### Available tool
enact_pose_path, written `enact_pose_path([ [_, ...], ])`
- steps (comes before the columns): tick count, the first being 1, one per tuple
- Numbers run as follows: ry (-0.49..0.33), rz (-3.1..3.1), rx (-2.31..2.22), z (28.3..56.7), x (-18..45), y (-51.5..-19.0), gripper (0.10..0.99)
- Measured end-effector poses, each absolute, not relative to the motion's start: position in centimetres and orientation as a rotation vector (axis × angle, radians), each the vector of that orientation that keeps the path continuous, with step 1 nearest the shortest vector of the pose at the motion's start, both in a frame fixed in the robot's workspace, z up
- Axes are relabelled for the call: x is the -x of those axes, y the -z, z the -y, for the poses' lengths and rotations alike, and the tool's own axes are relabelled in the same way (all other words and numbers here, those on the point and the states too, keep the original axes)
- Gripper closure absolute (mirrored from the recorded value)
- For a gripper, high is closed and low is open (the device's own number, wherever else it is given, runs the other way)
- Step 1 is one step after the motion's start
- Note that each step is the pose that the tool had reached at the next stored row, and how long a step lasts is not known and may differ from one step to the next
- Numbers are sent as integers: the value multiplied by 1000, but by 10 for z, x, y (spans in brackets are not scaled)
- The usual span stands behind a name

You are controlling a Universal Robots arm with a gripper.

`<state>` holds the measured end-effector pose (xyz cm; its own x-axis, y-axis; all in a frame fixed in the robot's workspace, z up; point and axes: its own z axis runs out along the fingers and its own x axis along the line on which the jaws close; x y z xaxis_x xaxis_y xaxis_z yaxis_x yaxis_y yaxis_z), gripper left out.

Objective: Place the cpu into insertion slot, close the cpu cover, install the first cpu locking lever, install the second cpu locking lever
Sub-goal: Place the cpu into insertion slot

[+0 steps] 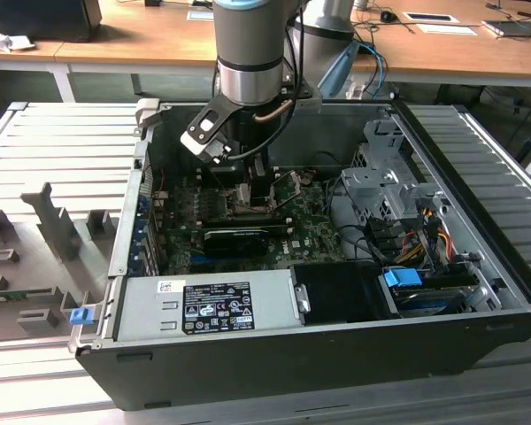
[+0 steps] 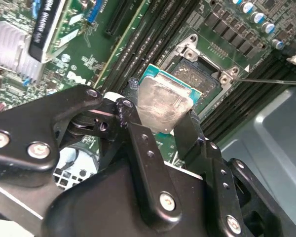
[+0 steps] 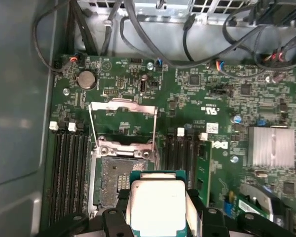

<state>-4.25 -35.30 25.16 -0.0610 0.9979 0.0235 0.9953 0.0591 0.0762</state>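
Note:
My gripper (image 2: 162, 117) is shut on the cpu (image 2: 164, 104), a small square chip with a pale silvery top and green edge, pinched by two opposite sides between black fingers (image 2: 138, 143). In the first wrist view the cpu (image 3: 158, 203) hangs just beside and partly over the bare insertion slot (image 3: 114, 183). The cpu cover (image 3: 122, 105) stands swung up at the slot's far end, and two thin locking levers (image 3: 92, 127) are raised along its sides. In the exterior view the gripper (image 1: 248, 184) is low inside the computer case, over the motherboard.
Memory slots (image 3: 69, 168) flank the socket on both sides. A black graphics card (image 1: 234, 239) lies near the socket, with a silver heatsink (image 3: 270, 146) on the board. The power supply (image 1: 203, 305), drive cage (image 1: 385, 177) and cable bundles (image 3: 187, 29) crowd the case walls.

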Motion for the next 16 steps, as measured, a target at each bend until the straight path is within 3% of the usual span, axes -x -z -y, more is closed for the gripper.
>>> enact_pose_path([
  [16,-110,-2221,-2167,329,43,-228,557],
])
